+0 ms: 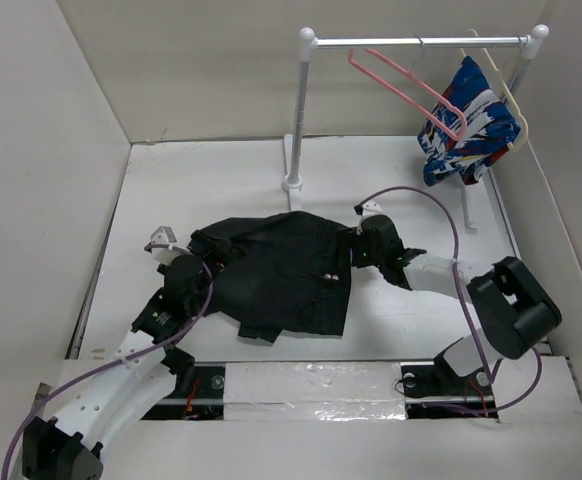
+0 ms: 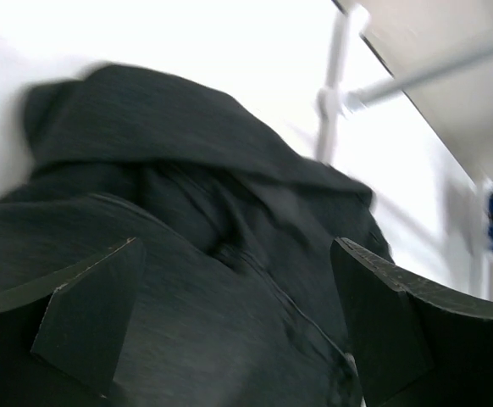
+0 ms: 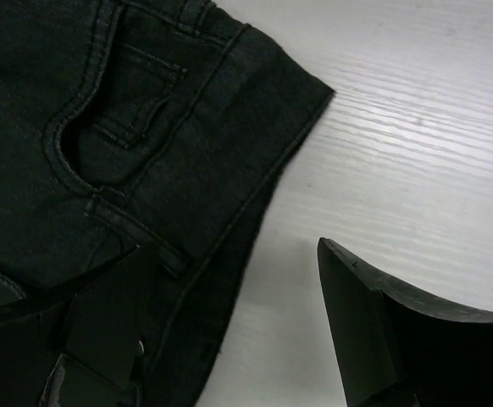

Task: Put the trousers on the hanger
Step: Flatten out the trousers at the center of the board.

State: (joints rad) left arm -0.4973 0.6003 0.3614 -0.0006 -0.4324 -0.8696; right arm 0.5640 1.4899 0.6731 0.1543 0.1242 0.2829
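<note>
The trousers (image 1: 281,275) lie crumpled in a dark heap on the white table (image 1: 221,190), between the two arms and in front of the rack's left post (image 1: 296,110); no part of them is lifted, so as I judge it the task is barely begun. The hanger (image 1: 411,95) hangs bare by its hook from the rail (image 1: 421,42) at the back, well apart from the cloth; beside it the patterned garment (image 1: 466,120) hangs on a cream-white hanger (image 1: 501,85). What is left is nearly everything: getting a grip on the trousers, raising them, bringing them to the hanger and draping them over its bar.

The left gripper (image 1: 183,268) is raised above the heap's left edge; in its wrist view its jaws stand wide, with folds of dark cloth spread beneath and between them, and nothing pinched. The right gripper (image 1: 366,245) is down at the right edge, its forearm stretched flat across the table from the raised elbow; its wrist view shows jaws wide too, straddling the waistband (image 3: 246,170), one finger (image 3: 102,314) over the cloth near a pocket (image 3: 102,136), the other finger (image 3: 373,322) over bare table; it holds nothing.
</note>
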